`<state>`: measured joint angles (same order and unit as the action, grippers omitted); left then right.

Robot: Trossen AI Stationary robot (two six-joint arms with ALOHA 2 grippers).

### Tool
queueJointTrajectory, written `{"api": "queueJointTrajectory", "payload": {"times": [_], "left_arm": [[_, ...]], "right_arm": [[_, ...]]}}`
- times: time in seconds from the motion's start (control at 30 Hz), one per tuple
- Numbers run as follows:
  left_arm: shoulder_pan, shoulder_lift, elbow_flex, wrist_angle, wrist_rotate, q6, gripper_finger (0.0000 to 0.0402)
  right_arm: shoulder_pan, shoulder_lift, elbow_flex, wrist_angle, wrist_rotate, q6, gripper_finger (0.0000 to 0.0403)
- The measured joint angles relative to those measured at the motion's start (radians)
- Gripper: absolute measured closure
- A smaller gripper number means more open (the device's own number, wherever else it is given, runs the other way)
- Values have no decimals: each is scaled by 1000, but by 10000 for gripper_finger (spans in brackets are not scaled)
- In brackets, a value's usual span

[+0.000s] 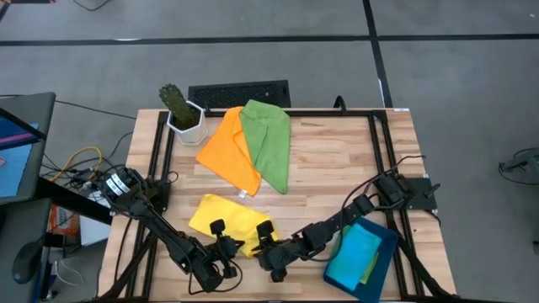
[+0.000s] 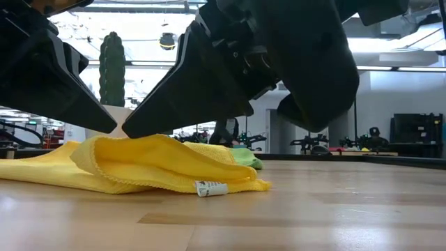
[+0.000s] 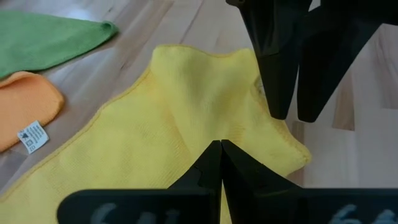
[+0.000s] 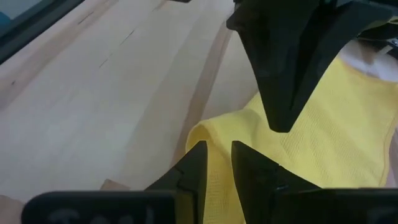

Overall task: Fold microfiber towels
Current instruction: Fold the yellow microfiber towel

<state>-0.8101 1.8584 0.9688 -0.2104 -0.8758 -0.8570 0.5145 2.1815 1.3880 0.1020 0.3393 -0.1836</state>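
Observation:
A yellow towel [image 1: 221, 217] lies crumpled near the table's front edge, one layer folded over itself [image 2: 160, 164]. Both grippers stand over its near part. My left gripper [image 1: 223, 241] is shut, its tips on the yellow cloth [image 3: 219, 146]. My right gripper [image 1: 268, 241] stands just to its right, part open around a raised fold of the same towel [image 4: 219, 152]. An orange towel [image 1: 229, 151] and a green towel [image 1: 269, 141] lie flat at the far middle, the green one overlapping the orange. A bright blue towel [image 1: 358, 248] lies in the teal tray. My left gripper comes slanting down from the left, its shut fingertips on the towel's upper surface [image 3: 208, 134], inward from the edge. Whether any cloth is pinched between the tips does not show. My right gripper is part open at a raised fold of the yellow towel [image 4: 214, 134], yellow cloth showing in the narrow gap. It comes slanting down from the right. The fold stands up off the table while the rest of the towel lies on the wood.
The teal tray [image 1: 389, 251] stands at the near right corner, a greenish cloth edge showing under the blue towel. A potted cactus [image 1: 181, 109] and a black keyboard [image 1: 240, 91] stand at the far edge. Bare wood [image 1: 337, 160] lies right of the green towel.

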Motion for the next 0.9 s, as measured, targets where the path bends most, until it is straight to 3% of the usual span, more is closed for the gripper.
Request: {"api": "queueJointTrajectory", "payload": {"times": [0.67,0.77,0.9], "left_arm": [[0,0,0,0,4,7,401],[0,0,0,0,5,7,401],[0,0,0,0,5,7,401]], "right_arm": [[-13,0,0,-45,26,-60,307],[-14,0,0,-42,29,-60,325],[-15,0,0,-48,29,-60,376]]}}
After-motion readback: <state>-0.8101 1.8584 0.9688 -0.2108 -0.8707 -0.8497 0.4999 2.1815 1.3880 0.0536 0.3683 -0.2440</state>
